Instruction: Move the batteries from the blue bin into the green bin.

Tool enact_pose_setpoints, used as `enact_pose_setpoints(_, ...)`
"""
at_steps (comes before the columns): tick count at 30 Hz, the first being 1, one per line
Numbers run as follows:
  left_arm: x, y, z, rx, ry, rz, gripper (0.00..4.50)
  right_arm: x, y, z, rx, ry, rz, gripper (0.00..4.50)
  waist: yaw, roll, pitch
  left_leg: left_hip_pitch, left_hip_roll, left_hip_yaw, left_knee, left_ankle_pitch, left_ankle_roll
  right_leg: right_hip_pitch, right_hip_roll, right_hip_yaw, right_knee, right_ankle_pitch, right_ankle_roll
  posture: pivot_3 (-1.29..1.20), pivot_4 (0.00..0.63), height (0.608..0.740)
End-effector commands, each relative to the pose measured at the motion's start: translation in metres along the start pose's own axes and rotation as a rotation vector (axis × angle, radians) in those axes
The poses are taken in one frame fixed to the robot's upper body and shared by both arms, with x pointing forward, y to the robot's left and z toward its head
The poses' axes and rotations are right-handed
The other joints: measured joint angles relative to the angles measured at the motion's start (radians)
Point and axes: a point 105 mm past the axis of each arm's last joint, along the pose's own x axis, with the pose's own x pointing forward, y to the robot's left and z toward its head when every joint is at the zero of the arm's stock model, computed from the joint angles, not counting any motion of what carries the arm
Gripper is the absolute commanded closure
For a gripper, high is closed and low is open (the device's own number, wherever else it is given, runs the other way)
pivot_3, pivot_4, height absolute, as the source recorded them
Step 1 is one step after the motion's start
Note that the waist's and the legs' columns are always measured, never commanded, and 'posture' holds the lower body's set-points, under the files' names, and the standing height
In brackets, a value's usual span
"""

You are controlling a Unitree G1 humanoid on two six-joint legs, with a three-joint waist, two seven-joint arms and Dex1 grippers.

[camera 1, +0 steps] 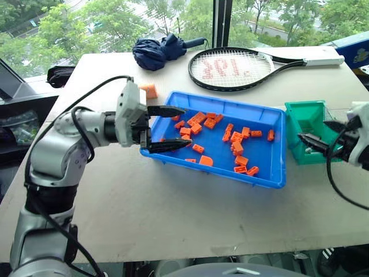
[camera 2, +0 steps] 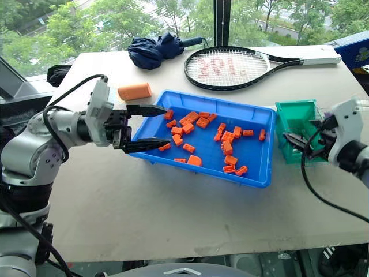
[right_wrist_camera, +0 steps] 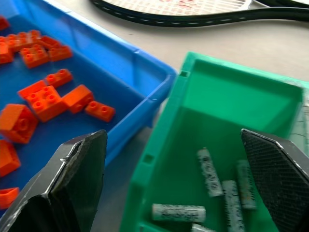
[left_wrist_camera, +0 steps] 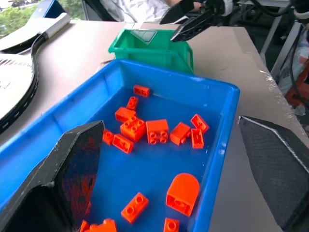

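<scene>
The blue bin (camera 1: 271, 174) lies mid-table and holds scattered orange bricks (camera 1: 236, 141). To its right stands the green bin (camera 1: 306, 110), and several silver-grey batteries (right_wrist_camera: 210, 171) lie on its floor in the right wrist view. My left gripper (camera 1: 170, 128) hovers open over the blue bin's left end, nothing between its fingers. Over the green bin, my right gripper (camera 1: 318, 134) is open and empty, well above the batteries. The left wrist view looks across the blue bin (left_wrist_camera: 219, 145) to the green bin (left_wrist_camera: 149, 46) and the right gripper (left_wrist_camera: 193, 21).
A tennis racket (camera 1: 236, 68) and a folded dark umbrella (camera 1: 158, 51) lie at the table's far side. An orange cylinder (camera 2: 134, 91) rests beyond the blue bin's left corner. Bare tabletop (camera 1: 190, 213) runs from the bins to the near edge.
</scene>
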Motion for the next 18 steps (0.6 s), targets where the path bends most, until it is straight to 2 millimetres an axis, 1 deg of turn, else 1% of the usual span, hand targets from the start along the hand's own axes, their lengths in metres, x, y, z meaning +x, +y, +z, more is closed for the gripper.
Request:
enact_pose_setpoints(1, -0.007, -0.023, -0.008, 0.02, -0.005, 0.046, 0.0, -0.028, 0.015, 0.001, -0.065, -0.109, 0.072, 0.07, 0.011, 0.0, 0.0, 0.0, 0.0, 0.0, 0.0, 0.0, 0.001, 0.001, 0.0, 0.0, 0.0, 0.0, 0.0, 0.0, 0.15, 0.74)
enact_pose_setpoints(5, -0.017, -0.045, -0.031, -0.042, 0.008, 0.113, 0.0, -0.053, 0.024, -0.026, -0.03, -0.085, 0.115, 0.07, 0.023, 0.0, 0.0, 0.006, 0.0, 0.001, 0.001, 0.0, 0.001, 0.007, 0.0, 0.001, -0.001, 0.001, 0.001, 0.0, 0.15, 0.74)
enact_pose_setpoints(7, -0.028, -0.052, -0.051, -0.089, 0.046, 0.172, 0.0, -0.063, 0.029, -0.046, -0.025, -0.049, 0.138, 0.07, 0.029, 0.001, 0.0, 0.013, 0.0, 0.003, -0.002, -0.001, 0.002, 0.013, 0.0, 0.003, -0.002, 0.001, 0.001, 0.0, 0.15, 0.74)
enact_pose_setpoints(9, -0.04, -0.06, -0.071, -0.094, 0.097, 0.192, 0.0, -0.071, 0.033, -0.063, -0.043, -0.025, 0.153, 0.07, 0.034, 0.001, 0.0, 0.017, 0.001, 0.006, -0.004, -0.004, 0.007, 0.015, 0.0, 0.004, -0.003, 0.001, 0.001, 0.0, 0.15, 0.74)
enact_pose_setpoints(12, -0.052, -0.062, -0.091, -0.095, 0.141, 0.234, 0.0, -0.075, 0.031, -0.086, -0.065, 0.017, 0.146, 0.07, 0.038, 0.001, -0.001, 0.018, 0.002, 0.006, -0.004, -0.005, 0.007, 0.016, 0.0, 0.004, -0.005, 0.0, 0.001, 0.0, 0.15, 0.74)
enact_pose_setpoints(15, -0.056, -0.064, -0.104, -0.084, 0.158, 0.259, 0.0, -0.076, 0.023, -0.1, -0.093, 0.002, 0.119, 0.07, 0.039, 0.001, -0.001, 0.017, 0.002, 0.006, -0.004, -0.005, 0.007, 0.017, 0.0, 0.004, -0.007, 0.001, 0.001, 0.0, 0.15, 0.74)
enact_pose_setpoints(18, -0.059, -0.068, -0.116, -0.06, 0.175, 0.266, 0.0, -0.077, 0.023, -0.112, -0.119, 0.022, 0.146, 0.07, 0.04, 0.002, -0.001, 0.017, 0.002, 0.006, -0.004, -0.005, 0.008, 0.018, 0.0, 0.004, -0.01, 0.001, 0.001, 0.0, 0.15, 0.74)
